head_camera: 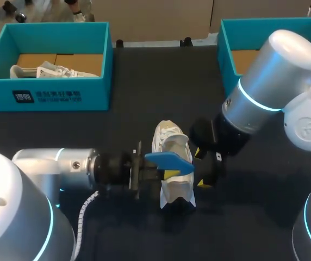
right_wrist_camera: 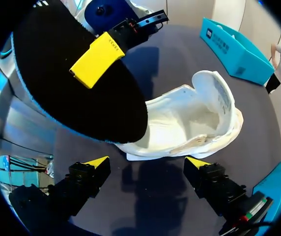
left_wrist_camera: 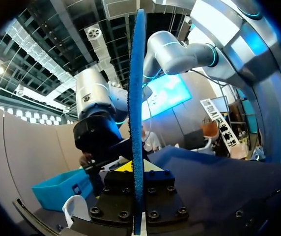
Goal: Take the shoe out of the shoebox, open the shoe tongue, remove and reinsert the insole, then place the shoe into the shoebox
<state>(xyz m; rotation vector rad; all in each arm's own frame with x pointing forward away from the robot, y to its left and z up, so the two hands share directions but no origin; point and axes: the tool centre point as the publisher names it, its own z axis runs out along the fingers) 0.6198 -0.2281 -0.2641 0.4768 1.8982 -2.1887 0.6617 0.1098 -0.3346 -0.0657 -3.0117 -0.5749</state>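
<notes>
The blue insole is held clamped by the left gripper directly above the white shoe, which lies on the table. The right gripper is spread wide just beside the shoe.

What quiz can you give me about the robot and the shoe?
1. True or false: the left fingers pinch the insole.
2. Where is the shoe under the insole? A in the air; B on the table; C on the floor.
3. Fill in: the right fingers are ____ (open or shut).
Key: 1 true; 2 B; 3 open.
</notes>
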